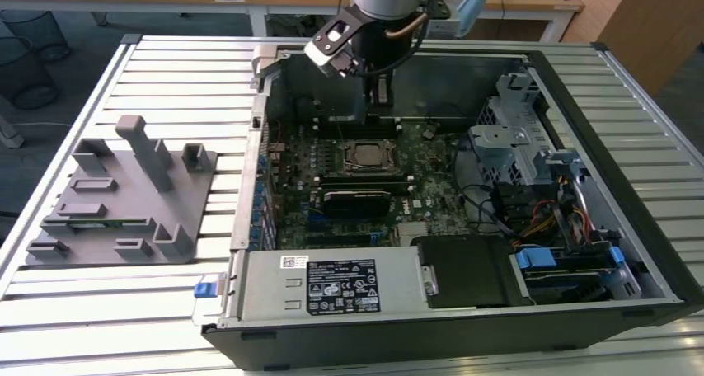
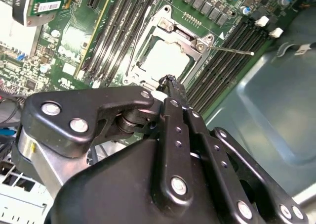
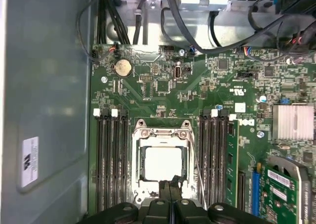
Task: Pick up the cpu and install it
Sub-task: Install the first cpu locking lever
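end effector [image 3: 170, 183]: fingers shut together, holding nothing, tips just over socket [image 3: 160, 133] edge | cpu [image 3: 163, 163]: lies flat inside socket | risk: retention lever [image 2: 232, 49] looks unlatched, so a fingertip nudge could skew cpu, bending contacts

My fingers [image 2: 175, 115] are smooth matt black, studded with bright metal screw heads. Just past their tips the cpu [image 3: 163, 163] has a pale satin metal top, ringed by the socket frame [image 3: 160, 133] of bare shiny metal. The memory slots [image 3: 111, 159] flanking both are black plastic with white clips. Beyond them the motherboard [image 3: 197, 90] is glossy green and the case wall [image 3: 49, 85] is dull grey-blue sheet metal.
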Controlling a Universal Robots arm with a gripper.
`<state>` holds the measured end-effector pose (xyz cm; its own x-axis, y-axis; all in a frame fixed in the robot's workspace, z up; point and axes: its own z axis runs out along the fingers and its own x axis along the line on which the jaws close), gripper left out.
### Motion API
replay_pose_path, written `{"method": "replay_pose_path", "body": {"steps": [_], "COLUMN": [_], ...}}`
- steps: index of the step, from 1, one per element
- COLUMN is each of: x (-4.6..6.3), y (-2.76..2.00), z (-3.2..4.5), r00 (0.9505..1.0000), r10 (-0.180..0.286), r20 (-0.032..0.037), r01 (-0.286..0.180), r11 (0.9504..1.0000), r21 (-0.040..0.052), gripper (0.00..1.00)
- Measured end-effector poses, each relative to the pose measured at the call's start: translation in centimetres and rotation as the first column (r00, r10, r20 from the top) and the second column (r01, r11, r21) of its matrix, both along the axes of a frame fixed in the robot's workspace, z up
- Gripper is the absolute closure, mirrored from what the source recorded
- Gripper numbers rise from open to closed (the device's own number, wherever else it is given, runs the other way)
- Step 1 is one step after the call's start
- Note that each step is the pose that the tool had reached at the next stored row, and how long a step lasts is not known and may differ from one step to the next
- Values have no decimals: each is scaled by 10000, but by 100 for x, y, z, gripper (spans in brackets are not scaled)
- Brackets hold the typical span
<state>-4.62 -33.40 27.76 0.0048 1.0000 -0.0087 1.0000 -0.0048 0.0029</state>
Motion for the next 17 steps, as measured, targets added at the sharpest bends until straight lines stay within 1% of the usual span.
{"method": "replay_pose_path", "body": {"steps": [3,5,11,12,14,17], "x": [0,1,0,0,0,0], "y": [0,0,0,0,0,0], "z": [77,79,81,81,80,80], "r00": [10000,10000,10000,9999,9989,9949], "r10": [0,2,28,126,468,1006], "r20": [-1,1,-1,-1,-1,-1], "r01": [0,-2,-28,-126,-468,-1006], "r11": [10000,10000,10000,9999,9989,9949], "r21": [-5,-20,-27,-27,-27,-27], "gripper": [89,89,89,89,89,89]}}
